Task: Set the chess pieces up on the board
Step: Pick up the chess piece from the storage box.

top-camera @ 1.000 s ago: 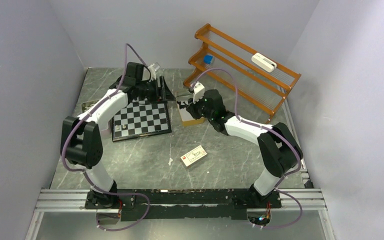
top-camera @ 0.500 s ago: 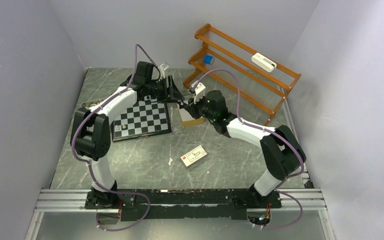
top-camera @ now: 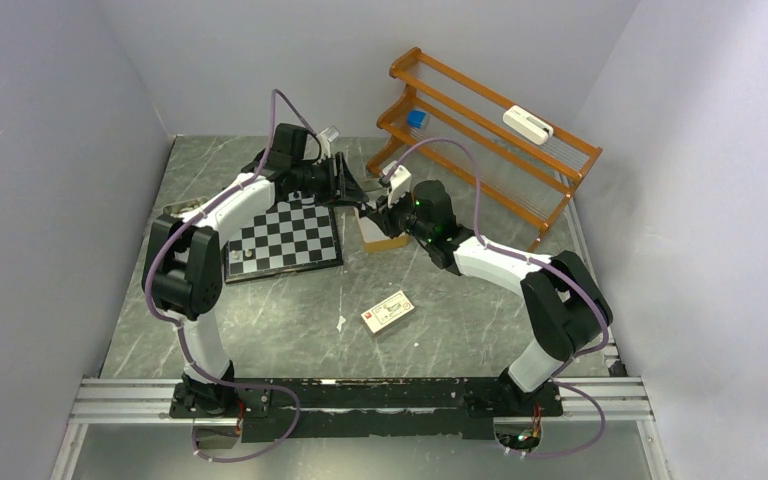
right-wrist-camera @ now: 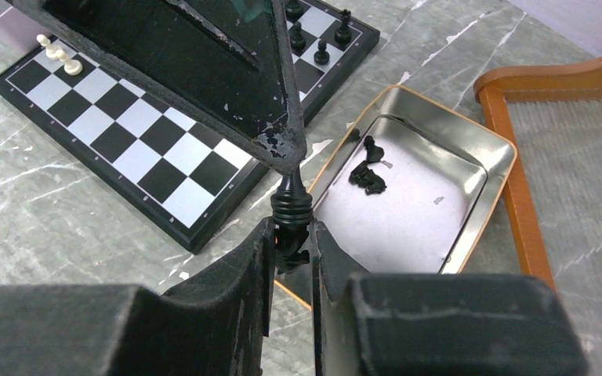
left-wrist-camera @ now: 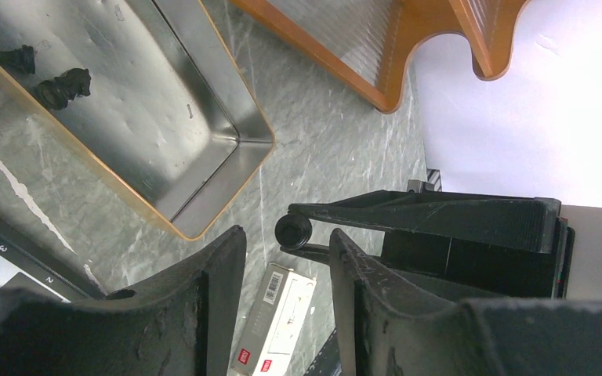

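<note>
My right gripper point(right-wrist-camera: 291, 235) is shut on a black chess piece point(right-wrist-camera: 291, 205) and holds it in the air, base pointing away, over the near rim of a metal tin point(right-wrist-camera: 470, 168). My left gripper point(left-wrist-camera: 286, 239) is open. Its fingertips point(left-wrist-camera: 231, 239) stand either side of the piece's round base point(left-wrist-camera: 293, 230), with a gap on each side. The board point(top-camera: 285, 238) lies left of both grippers, with pale pawns point(right-wrist-camera: 67, 63) at one edge and black pieces point(right-wrist-camera: 321, 51) at the other. A few black pieces point(right-wrist-camera: 368, 176) lie in the tin.
A wooden rack point(top-camera: 490, 150) stands at the back right, close behind the tin. A white and red box point(top-camera: 387, 311) lies on the table in front of the grippers. A small metal lid point(top-camera: 175, 212) sits left of the board.
My left arm has swung right from the board's back edge to the right gripper, and its jaws have narrowed around the held piece. The right gripper has stayed put.
</note>
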### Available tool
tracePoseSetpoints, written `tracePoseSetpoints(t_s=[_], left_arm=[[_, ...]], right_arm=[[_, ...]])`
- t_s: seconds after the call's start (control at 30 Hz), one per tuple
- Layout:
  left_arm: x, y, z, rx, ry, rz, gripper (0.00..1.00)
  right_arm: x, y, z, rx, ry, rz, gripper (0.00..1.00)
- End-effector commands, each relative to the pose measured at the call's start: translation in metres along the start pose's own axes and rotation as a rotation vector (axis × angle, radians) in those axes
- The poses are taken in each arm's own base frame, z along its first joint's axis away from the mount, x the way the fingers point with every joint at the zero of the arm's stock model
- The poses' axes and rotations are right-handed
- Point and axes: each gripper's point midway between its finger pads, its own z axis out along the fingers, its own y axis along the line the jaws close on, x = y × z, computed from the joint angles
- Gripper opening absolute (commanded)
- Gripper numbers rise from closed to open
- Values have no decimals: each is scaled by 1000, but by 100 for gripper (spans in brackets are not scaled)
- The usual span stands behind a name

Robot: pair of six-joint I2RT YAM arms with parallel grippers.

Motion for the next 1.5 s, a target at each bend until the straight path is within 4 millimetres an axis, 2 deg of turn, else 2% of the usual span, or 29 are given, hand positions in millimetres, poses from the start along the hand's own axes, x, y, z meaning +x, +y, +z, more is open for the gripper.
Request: tracePoseSetpoints(t_s=[0.0,0.33,0.4,0.57,0.73,0.97,1.3,1.47], left_arm=[[-1,-11,5,50,16,17,47],[-2,-15,5,70,17,23,26],[-2,-16,5,76,20,23,25],[-2,-13,6,63,26,23,31],[-2,-15,8,77,25,21,26],[-6,-18,6,75,18,34,14],[-39,-24,-9,10,-68,82,7],[-70,-2,-34,-141,-172,99,9]], right_arm=[[-17,1,-5,-13,-52,-25,18],[-14,0,-4,-10,-43,-26,19],[-12,0,-3,-12,-38,-29,19],[-13,0,-3,-14,-42,-30,19],[-10,1,-2,-18,-37,-30,19],[-6,-2,0,-7,-24,-29,23],[8,-6,6,14,5,-26,28],[10,-12,11,50,32,40,28]])
